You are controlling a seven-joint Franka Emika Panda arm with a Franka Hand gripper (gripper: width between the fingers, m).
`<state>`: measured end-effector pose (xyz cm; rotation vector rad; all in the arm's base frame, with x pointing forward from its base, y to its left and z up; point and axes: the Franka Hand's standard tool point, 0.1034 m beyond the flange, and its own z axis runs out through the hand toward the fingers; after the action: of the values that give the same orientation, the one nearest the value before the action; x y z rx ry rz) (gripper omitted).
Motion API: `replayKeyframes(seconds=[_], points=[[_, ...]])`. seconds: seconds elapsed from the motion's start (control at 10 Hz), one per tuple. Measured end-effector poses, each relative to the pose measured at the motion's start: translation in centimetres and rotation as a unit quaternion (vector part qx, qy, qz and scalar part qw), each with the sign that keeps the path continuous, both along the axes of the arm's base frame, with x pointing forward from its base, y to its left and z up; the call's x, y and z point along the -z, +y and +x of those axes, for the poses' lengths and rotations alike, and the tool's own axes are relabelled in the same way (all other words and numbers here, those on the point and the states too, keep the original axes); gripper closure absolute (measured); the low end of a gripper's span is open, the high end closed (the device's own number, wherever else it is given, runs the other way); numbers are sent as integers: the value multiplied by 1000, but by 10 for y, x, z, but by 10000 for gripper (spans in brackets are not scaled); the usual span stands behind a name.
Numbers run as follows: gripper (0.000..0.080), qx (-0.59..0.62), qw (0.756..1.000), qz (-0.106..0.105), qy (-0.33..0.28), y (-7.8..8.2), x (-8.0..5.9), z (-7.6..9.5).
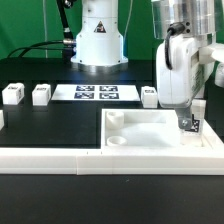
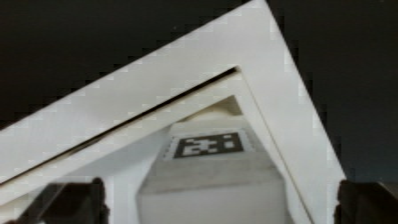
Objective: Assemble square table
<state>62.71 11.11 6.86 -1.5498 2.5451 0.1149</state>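
The square table slab [image 1: 160, 132] lies recessed face up at the exterior view's right, with corner holes [image 1: 115, 120] on its left side. Three short tagged legs [image 1: 12, 94], [image 1: 41, 94], [image 1: 150, 97] lie on the black table behind it. My gripper [image 1: 188, 126] is down at the slab's right side, inside the rim. In the wrist view [image 2: 217, 205] the fingers [image 2: 71, 200] stand wide apart and open over the slab's corner [image 2: 267, 60]. A tagged grey-white surface [image 2: 210, 145] lies between them, touching neither. It is a leg, not the slab's face.
The marker board [image 1: 97, 93] lies in front of the robot base [image 1: 98, 40]. A long white border bar [image 1: 60, 156] runs along the front and another [image 1: 212, 135] along the slab's right. A white piece [image 1: 2, 118] shows at the left edge.
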Motion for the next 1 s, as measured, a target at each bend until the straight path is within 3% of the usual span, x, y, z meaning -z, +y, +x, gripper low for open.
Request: replayKeyframes(seconds=[1.0], points=[[151,-3,1000,0,0,0,0,0]])
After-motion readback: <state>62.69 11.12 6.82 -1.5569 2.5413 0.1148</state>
